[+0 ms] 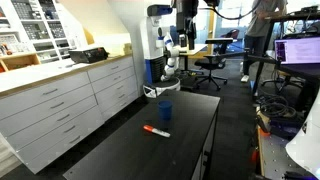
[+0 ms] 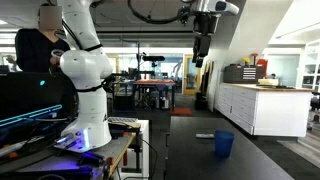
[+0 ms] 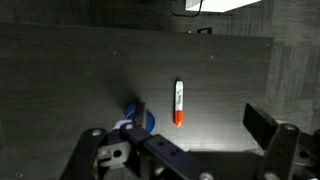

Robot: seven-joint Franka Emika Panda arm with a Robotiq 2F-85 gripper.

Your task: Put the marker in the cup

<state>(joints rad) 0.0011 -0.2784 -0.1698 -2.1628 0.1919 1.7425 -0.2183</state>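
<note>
The marker (image 1: 155, 131) lies flat on the black table, red-orange with a whitish end. It also shows in the wrist view (image 3: 179, 103) and faintly in an exterior view (image 2: 204, 135). The blue cup (image 1: 165, 111) stands upright a short way from the marker and shows in both exterior views (image 2: 224, 144). In the wrist view the cup (image 3: 141, 120) is partly hidden behind a finger. My gripper (image 3: 180, 135) is open and empty, high above the table (image 2: 200, 52), with the marker lying below between the fingers.
The black table (image 1: 190, 140) runs lengthwise with edges near the cup. White drawer cabinets (image 1: 60, 105) stand alongside it. The white robot base (image 2: 85, 85) sits on a stand. Desks, chairs and a person are behind.
</note>
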